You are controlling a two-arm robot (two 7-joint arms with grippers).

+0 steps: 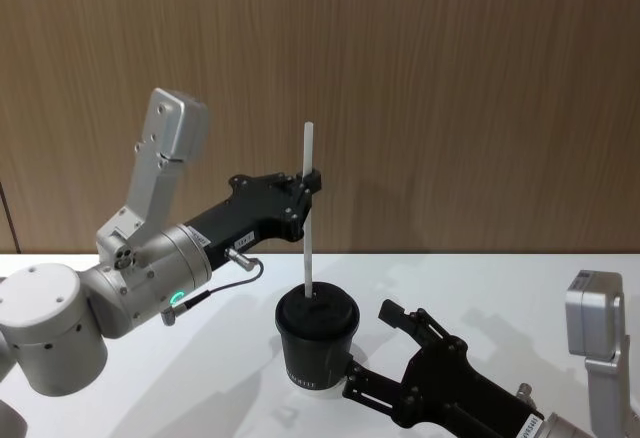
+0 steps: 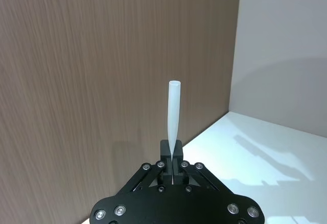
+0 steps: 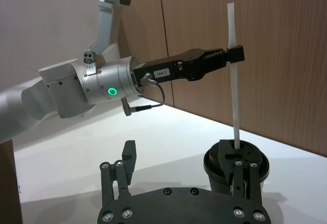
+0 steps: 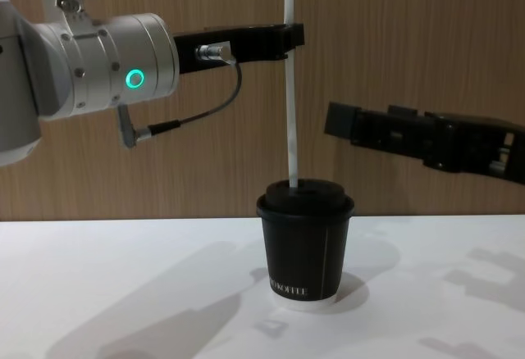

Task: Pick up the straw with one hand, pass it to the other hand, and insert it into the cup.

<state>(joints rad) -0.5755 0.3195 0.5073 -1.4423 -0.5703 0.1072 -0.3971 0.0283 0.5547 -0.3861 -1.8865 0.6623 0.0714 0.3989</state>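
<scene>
Clamped by the left gripper [image 1: 312, 182] well below its top end, the straw [image 1: 309, 220] is held upright, its lower tip set at the lid of the cup [image 1: 317, 341]. That cup is placed on the white table [image 1: 200, 368], well in from its edges. Just right of the cup, the right gripper [image 1: 375, 343] is spread open and empty, with clear table around.

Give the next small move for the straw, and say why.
Probably open the left gripper to let go: it is shut on the straw, which stands upright with its tip at the lid of the cup. The right gripper waits open beside the cup.
</scene>
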